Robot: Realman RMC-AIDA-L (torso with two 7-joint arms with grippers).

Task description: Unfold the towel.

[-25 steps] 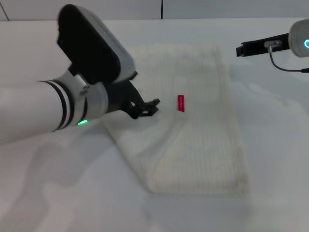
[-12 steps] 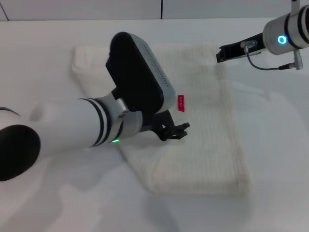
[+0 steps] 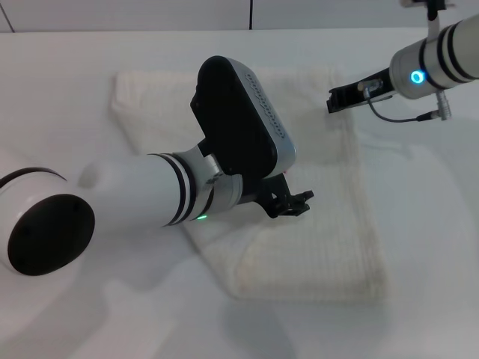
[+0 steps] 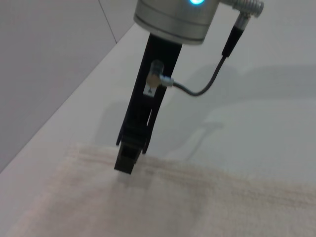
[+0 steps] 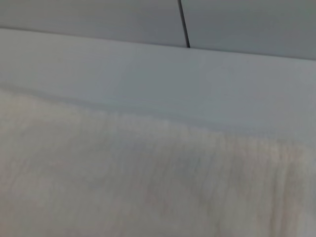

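The white ribbed towel [image 3: 322, 239] lies folded on the table, running from far left to near right. Its red label is hidden behind my left arm. My left gripper [image 3: 296, 203] hovers over the middle of the towel, with the arm reaching in from the near left. My right gripper [image 3: 331, 101] is at the towel's far right corner. In the left wrist view this right gripper [image 4: 124, 165] has its two fingers close together, the tip right at the towel's edge [image 4: 173, 207]. The right wrist view shows only towel cloth [image 5: 123, 187] and the table and grey wall beyond.
The white table [image 3: 419, 224] surrounds the towel on all sides. A grey wall with a dark seam [image 5: 183, 22] stands behind the table's far edge. A thin cable [image 4: 202, 89] hangs from the right wrist.
My left arm has moved to the right over the towel and now covers the red label. My right gripper has come in from the right to the towel's far right corner.
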